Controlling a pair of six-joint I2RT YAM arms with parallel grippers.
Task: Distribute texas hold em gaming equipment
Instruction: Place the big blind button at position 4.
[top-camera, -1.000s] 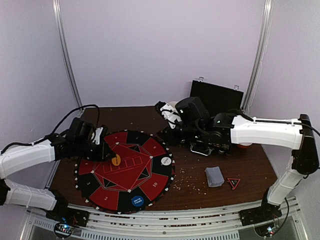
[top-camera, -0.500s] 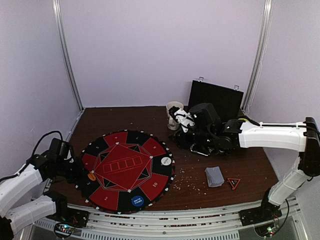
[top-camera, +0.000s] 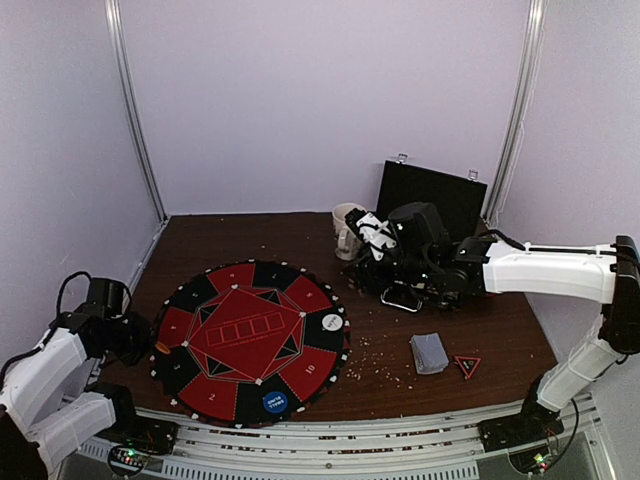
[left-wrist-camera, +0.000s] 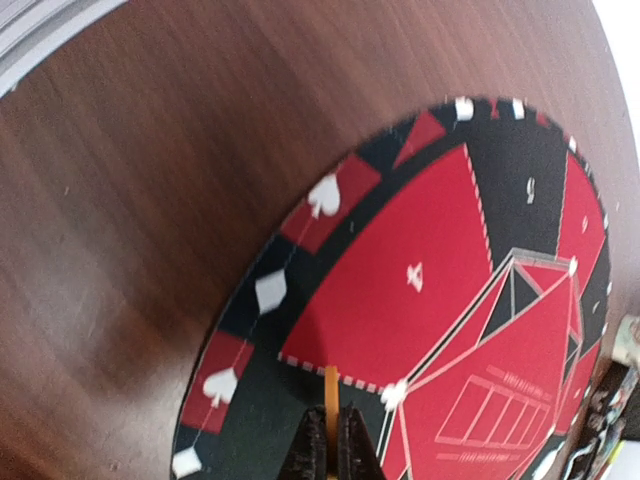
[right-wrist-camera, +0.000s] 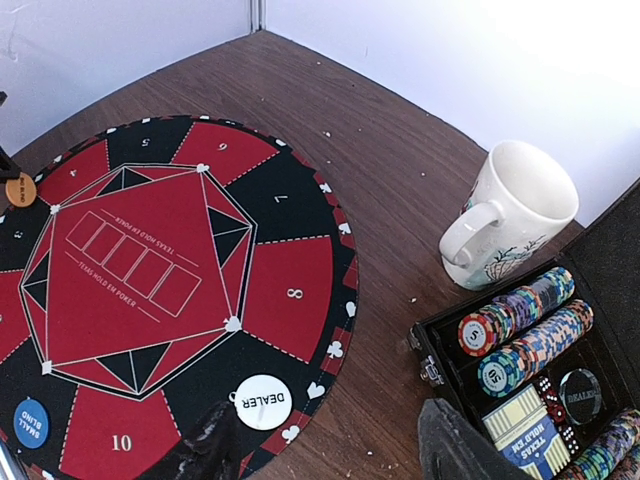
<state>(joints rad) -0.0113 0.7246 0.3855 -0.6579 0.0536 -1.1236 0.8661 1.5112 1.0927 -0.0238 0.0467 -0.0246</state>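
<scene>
— Where's the orange disc (left-wrist-camera: 330, 385)?
— Pinched edge-on in my left jaws, which are shut tight on it, at the mat's (left-wrist-camera: 420, 290) left rim.
— The rest?
— White disc (right-wrist-camera: 262, 402) and blue disc (right-wrist-camera: 30, 423) lie on the mat. The chips (right-wrist-camera: 520, 340) sit in the case (top-camera: 430, 195), and the cards (top-camera: 430, 352) are on the counter (top-camera: 250, 240).
— Right jaws?
— About half open and empty, I see them between mat and case.
</scene>
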